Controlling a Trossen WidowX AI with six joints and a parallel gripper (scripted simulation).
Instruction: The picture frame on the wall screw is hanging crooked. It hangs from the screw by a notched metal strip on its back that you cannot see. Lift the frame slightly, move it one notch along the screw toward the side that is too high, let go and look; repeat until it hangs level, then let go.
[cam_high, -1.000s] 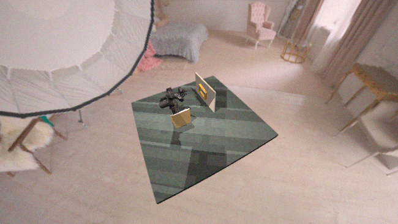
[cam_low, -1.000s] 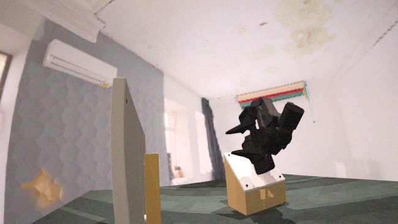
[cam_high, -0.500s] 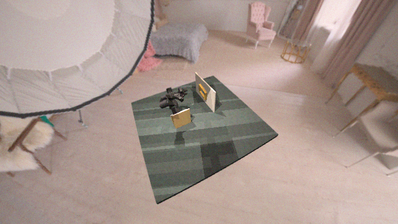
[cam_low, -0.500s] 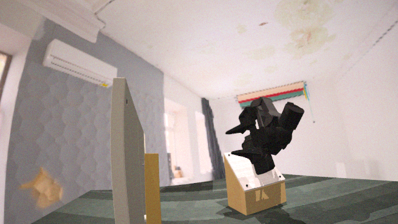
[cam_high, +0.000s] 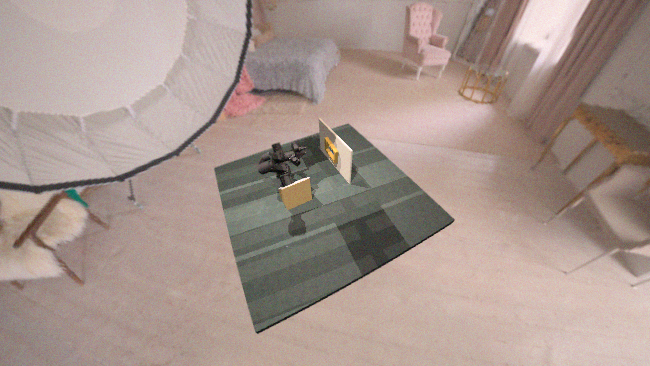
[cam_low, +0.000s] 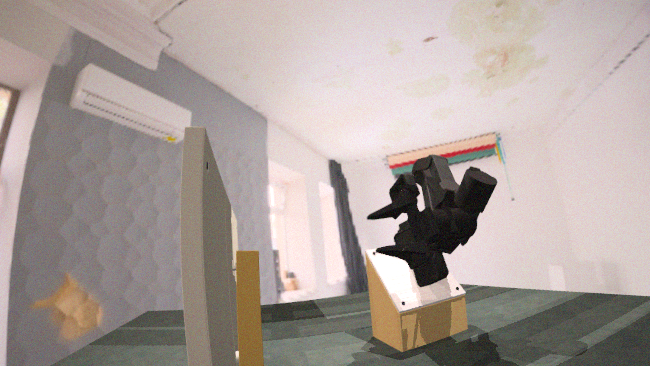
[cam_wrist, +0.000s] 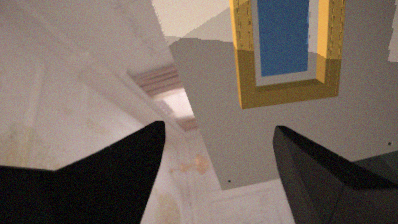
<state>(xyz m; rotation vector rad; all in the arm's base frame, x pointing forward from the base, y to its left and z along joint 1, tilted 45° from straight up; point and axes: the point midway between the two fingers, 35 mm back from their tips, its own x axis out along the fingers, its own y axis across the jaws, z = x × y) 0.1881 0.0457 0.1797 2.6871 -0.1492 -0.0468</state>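
Observation:
The picture frame (cam_high: 331, 150) (cam_low: 249, 305) (cam_wrist: 290, 97), yellow with a blue picture, hangs on the front of the upright pale panel (cam_high: 345, 168) (cam_low: 194, 225) (cam_wrist: 212, 115). In the wrist view its near edge is not parallel to the panel's near edge; it looks slightly turned, though the slanted view makes the amount hard to judge. Its upper part is cut off there. The screw and notched strip are hidden. My gripper (cam_low: 373, 233) (cam_wrist: 219, 132) is open and empty, in front of the panel and apart from the frame. The top view shows it very small.
The arm's wooden base block (cam_high: 298, 194) (cam_low: 434, 325) with a white sloping top stands on the green patterned table (cam_high: 300, 280) (cam_low: 525, 320), facing the panel. Shadows fall across the table and panel. Room furniture stands beyond the table edges.

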